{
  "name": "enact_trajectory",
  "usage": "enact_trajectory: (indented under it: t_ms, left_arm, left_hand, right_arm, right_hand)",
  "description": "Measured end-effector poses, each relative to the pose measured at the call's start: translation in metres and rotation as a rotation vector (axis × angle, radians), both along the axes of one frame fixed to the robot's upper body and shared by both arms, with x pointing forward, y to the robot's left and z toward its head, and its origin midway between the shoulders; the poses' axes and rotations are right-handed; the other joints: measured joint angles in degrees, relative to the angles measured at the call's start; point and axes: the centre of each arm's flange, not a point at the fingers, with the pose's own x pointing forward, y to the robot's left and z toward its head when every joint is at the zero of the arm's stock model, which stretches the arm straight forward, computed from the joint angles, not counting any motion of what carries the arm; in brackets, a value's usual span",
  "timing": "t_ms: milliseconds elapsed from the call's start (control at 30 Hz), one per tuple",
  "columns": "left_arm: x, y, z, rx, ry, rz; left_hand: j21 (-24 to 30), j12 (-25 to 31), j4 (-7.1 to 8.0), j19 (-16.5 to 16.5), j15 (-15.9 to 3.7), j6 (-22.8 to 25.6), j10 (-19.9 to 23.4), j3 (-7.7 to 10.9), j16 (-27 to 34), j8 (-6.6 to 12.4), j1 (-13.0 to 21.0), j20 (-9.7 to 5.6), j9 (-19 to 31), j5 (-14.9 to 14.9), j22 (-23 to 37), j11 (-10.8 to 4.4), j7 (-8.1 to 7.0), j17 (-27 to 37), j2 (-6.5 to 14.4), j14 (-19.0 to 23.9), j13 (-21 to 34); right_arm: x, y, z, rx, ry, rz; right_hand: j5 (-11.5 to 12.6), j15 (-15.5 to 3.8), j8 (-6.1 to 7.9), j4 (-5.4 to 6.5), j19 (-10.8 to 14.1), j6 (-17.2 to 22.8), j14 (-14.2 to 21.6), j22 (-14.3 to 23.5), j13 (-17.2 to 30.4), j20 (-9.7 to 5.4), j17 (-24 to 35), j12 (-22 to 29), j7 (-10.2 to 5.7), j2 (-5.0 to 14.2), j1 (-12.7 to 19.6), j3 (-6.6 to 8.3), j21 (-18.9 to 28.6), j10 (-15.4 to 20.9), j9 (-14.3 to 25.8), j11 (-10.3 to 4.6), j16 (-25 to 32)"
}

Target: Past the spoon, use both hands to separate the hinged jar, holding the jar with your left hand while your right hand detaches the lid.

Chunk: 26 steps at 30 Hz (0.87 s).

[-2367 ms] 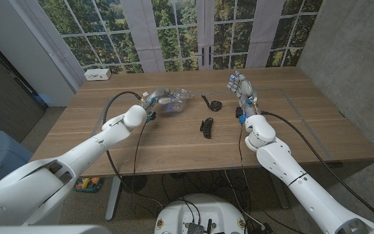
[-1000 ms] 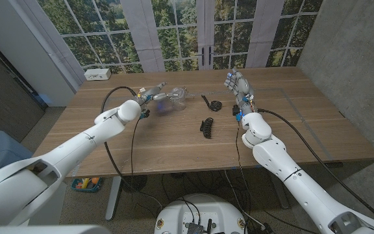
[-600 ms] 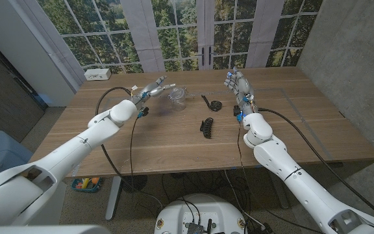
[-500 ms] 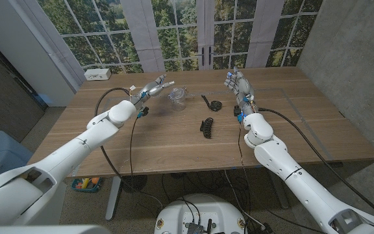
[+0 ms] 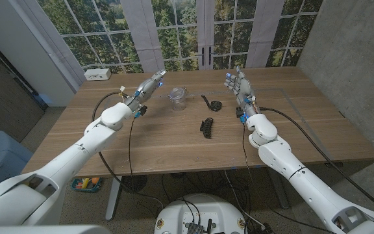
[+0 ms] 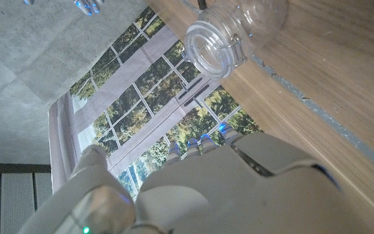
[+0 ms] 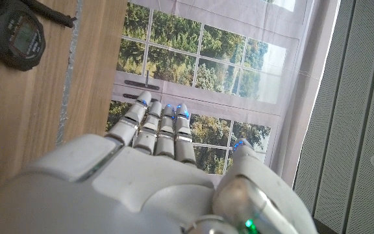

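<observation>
White box (image 5: 98, 74) at far left table edge. Left hand (image 5: 147, 87) raised, fingers extended and apart, holds nothing, just left of jar. Glass jar (image 5: 176, 99) upright on wooden table (image 5: 174, 143), hand not touching it. Black stopwatch (image 5: 215, 104) right of jar, black clip (image 5: 206, 127) nearer robot. Right hand (image 5: 239, 84) upright, fingers extended, nothing held, right of stopwatch.

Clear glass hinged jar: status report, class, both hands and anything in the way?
Left hand open, off the jar. Right hand open, raised. Clear glass hinged jar upright on table, unheld. Black stopwatch beside it.
</observation>
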Motion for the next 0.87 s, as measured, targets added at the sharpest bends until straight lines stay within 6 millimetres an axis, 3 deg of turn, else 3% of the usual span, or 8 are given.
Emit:
enact_trajectory:
  t_ms: [167,267,400,533,600,667,867]
  left_arm:
    - [-0.004,-0.002,0.003,-0.042,0.006,-0.075]
    - [-0.007,0.005,-0.005,-0.11,0.022,-0.111]
    - [-0.011,0.006,-0.005,-0.151,0.026,-0.153]
    - [-0.02,0.008,-0.01,-0.194,0.025,-0.183]
    - [-0.024,0.01,-0.013,-0.223,0.026,-0.202]
    - [-0.026,0.012,-0.013,-0.244,0.024,-0.216]
    - [-0.031,0.016,-0.015,-0.299,0.02,-0.26]
  left_hand:
    - [0.22,-0.5,1.18,0.03,-0.47,1.77,-0.03,1.3,0.0,-0.7,-0.59,-1.23,0.0,0.41,-0.23,-1.63,-0.06,-0.26,0.59,0.01,-0.2]
    - [0.23,-0.61,2.47,0.01,-0.47,2.77,-0.07,3.36,0.0,-0.96,-0.8,-2.07,0.0,1.06,-0.27,-1.68,0.55,-0.26,0.8,0.01,-0.2]
    - [0.23,-0.61,5.67,-0.03,-0.47,5.05,1.11,8.93,0.0,-1.35,-0.8,-3.28,0.01,2.16,-0.27,-2.55,1.61,-0.26,0.8,0.01,-0.2]
    - [-0.13,-1.17,8.71,-0.06,-0.46,6.95,2.94,17.33,-0.28,-1.58,-0.57,-4.2,0.01,2.9,-0.53,-1.52,2.52,-0.53,1.0,0.01,-0.29]
    - [-0.46,-1.18,8.87,0.38,-0.46,7.55,3.71,21.2,-0.28,-1.8,0.8,-4.6,0.01,2.82,-0.66,-1.17,3.13,-0.53,1.58,0.01,-0.46]
    - [-0.68,-1.37,8.58,0.89,-0.69,7.96,4.1,23.87,-0.5,-1.8,1.78,-4.48,0.01,2.15,-0.8,-0.77,3.54,-0.69,2.05,0.24,-0.46]
    - [-0.89,-1.51,7.97,1.37,-0.77,8.04,4.18,25.74,-0.5,-2.01,2.31,-4.58,0.01,1.55,-0.79,-0.7,3.62,-0.79,2.24,0.32,-0.46]
  right_arm:
    - [0.003,-0.006,-0.003,-0.008,0.007,-0.013]
    - [0.002,-0.006,-0.003,-0.024,-0.007,0.026]
    - [0.003,-0.01,-0.006,-0.025,-0.008,0.022]
    - [0.0,-0.014,-0.007,-0.02,-0.034,0.018]
    - [-0.002,-0.018,-0.009,-0.015,-0.041,0.007]
    - [-0.003,-0.021,-0.012,-0.01,-0.042,-0.002]
    - [-0.008,-0.026,-0.022,0.006,-0.039,-0.018]
  right_hand:
    - [-0.26,-0.19,-0.3,0.88,-1.77,-0.39,-1.42,0.0,-0.6,-0.21,-0.57,0.0,0.21,-0.16,-1.79,-0.41,-1.04,-0.33,0.0,-0.29,-0.22]
    - [-0.26,0.01,-0.3,1.58,-3.19,-0.69,-1.64,-0.26,-1.04,-0.37,-1.07,0.0,-0.1,-0.43,-3.12,-0.77,-1.87,-0.51,-0.23,-0.11,-0.22]
    - [-0.26,-0.1,-0.3,1.89,-4.77,-0.69,-2.15,-0.26,-1.51,-0.69,-1.75,0.0,-0.1,-1.04,-4.0,-1.09,-2.79,-0.51,-0.26,-0.11,-0.22]
    - [-0.26,-0.15,-0.04,1.96,-6.42,-0.53,-2.15,-0.48,-1.98,-1.13,-2.57,0.24,0.05,-0.91,-4.81,-1.16,-3.99,-0.5,-0.26,-0.12,-0.22]
    - [-0.26,-0.57,-0.03,1.96,-7.03,-0.21,-2.13,-0.53,-2.19,-1.3,-3.04,0.45,0.08,-0.92,-4.82,-1.16,-4.46,-0.2,-0.26,-0.26,-0.22]
    - [-0.26,-0.83,-0.03,1.96,-7.42,0.06,-2.03,-0.53,-2.39,-1.3,-3.42,0.45,0.2,-1.23,-5.13,-1.16,-4.83,0.04,-0.26,-0.21,-0.22]
    - [-0.25,-1.05,-0.03,2.11,-7.4,0.37,-1.81,-0.52,-2.67,-1.32,-4.14,0.45,-0.11,-1.29,-5.19,-1.01,-4.83,0.56,-0.26,-0.3,-0.22]
